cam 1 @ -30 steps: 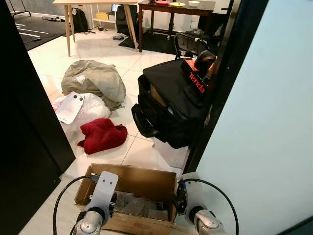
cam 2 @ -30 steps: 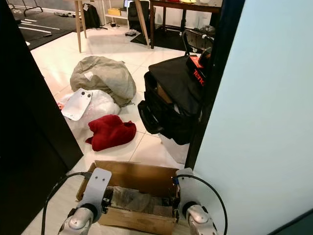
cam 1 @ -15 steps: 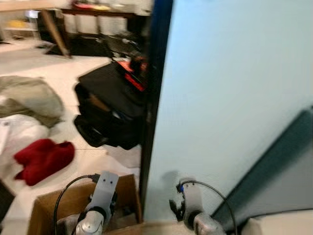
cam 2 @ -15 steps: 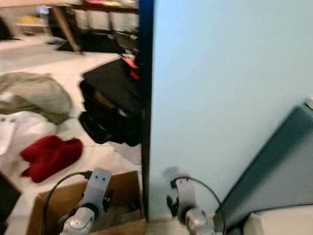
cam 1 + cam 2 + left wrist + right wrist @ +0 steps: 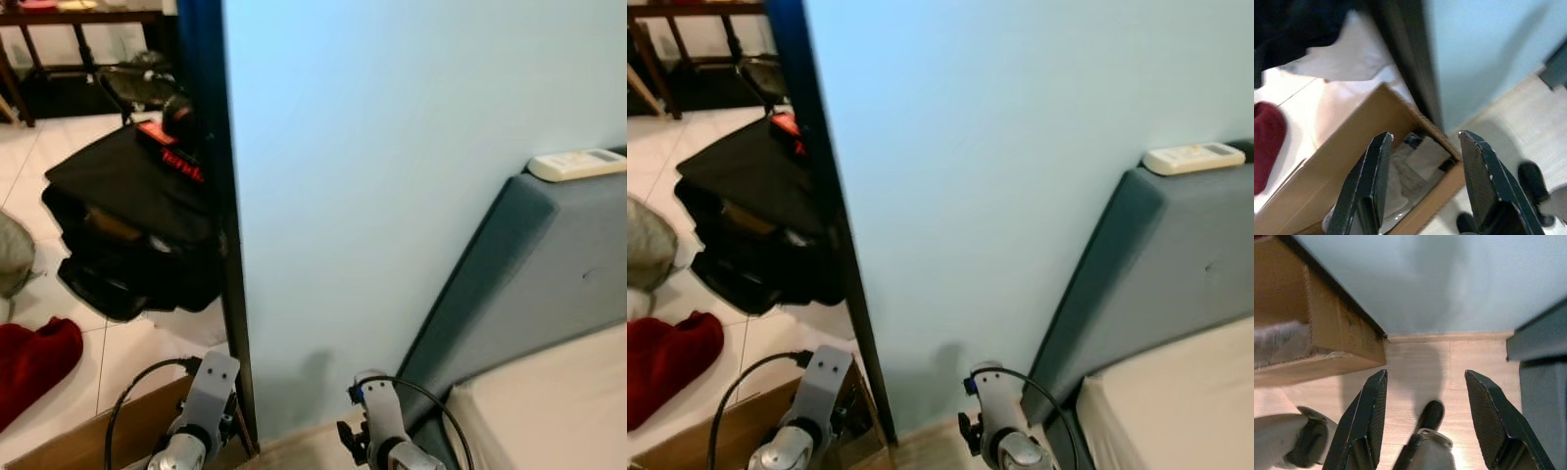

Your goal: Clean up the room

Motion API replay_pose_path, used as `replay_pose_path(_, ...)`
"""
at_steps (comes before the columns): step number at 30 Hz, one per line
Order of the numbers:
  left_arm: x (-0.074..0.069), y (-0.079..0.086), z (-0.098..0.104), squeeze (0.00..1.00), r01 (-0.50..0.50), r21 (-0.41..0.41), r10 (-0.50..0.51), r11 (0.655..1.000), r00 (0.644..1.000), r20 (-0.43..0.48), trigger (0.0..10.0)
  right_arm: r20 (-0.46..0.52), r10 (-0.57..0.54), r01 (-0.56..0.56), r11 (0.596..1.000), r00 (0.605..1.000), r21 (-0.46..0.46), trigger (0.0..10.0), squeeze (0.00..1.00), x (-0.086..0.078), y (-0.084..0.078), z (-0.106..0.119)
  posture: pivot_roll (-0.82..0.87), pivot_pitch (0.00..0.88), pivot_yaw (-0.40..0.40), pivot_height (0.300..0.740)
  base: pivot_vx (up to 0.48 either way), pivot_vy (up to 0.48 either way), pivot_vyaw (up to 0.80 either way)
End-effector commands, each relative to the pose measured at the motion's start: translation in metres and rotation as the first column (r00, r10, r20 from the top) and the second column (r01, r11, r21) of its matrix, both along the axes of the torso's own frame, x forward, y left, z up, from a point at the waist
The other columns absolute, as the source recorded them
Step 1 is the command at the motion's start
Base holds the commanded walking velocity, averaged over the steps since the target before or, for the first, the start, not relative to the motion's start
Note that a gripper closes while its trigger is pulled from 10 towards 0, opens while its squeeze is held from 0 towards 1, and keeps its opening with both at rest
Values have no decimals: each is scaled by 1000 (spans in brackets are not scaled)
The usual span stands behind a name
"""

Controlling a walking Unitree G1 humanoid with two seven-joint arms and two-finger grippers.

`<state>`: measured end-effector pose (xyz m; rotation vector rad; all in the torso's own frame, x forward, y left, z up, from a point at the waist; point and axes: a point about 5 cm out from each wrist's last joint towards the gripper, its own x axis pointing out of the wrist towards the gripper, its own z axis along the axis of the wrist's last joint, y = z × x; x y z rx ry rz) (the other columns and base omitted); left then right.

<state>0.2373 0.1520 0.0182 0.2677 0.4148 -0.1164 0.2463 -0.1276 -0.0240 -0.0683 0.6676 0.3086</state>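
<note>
Left claw [image 5: 1422, 142] agape, empty; right claw [image 5: 1425, 382] agape, empty.

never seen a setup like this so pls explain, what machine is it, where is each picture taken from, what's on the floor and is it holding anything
This is a walking humanoid robot with two silver arms, each ending in a gripper with two long black fingers. Two pictures come from the stereo camera on its head, looking forward and down. The other two come from a camera on each wrist, looking along that gripper's fingers.

The left gripper is open above a cardboard box with crumpled paper inside. The right gripper is open over bare wooden floor. Neither holds anything.

Ahead stands a pale blue wall with a dark door frame at its edge. Past the frame, on white tiles, lie a black bag and a red cloth. On the robot's right is a grey headboard with a white remote on top.
</note>
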Motion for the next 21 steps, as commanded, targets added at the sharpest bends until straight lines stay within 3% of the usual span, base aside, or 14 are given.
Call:
replay_pose_path(1,-4,-4,-2,0,34,-7,-34,999,999,-17,10000,0,-16,16,1000,1000,-14,10000,0,-1,-6,1,11,157,-37,721,0,0,-800)
replay_pose_path(5,-8,-6,-4,0,93,-24,-94,995,995,-31,10000,-4,-19,18,1000,1000,-16,10000,0,-2,-7,1,11,157,-36,721,0,0,-800)
replay_pose_path(7,-16,-10,-4,0,214,-50,-216,976,975,-48,10000,-8,-21,21,1000,1000,-20,10000,0,-2,-8,1,11,156,-36,721,0,0,-800)
replay_pose_path(12,-22,-15,-2,0,336,-65,-339,940,940,-44,10000,-9,-22,22,999,1000,-24,10000,0,-2,-10,1,13,157,-38,721,0,0,-800)
replay_pose_path(16,-15,-13,1,0,331,-23,-331,943,943,-20,10000,-9,-22,22,999,1000,-27,10000,0,-2,-10,1,15,156,-37,721,0,0,-800)
replay_pose_path(17,-8,-11,2,0,293,18,-293,956,956,-2,10000,-6,-25,25,999,1000,-28,10000,0,-3,-10,2,15,156,-37,721,0,0,-800)
replay_pose_path(21,6,-12,5,0,188,21,-189,982,981,42,10000,7,-49,49,998,999,-27,10000,0,-4,-13,2,10,148,-30,721,0,0,-800)
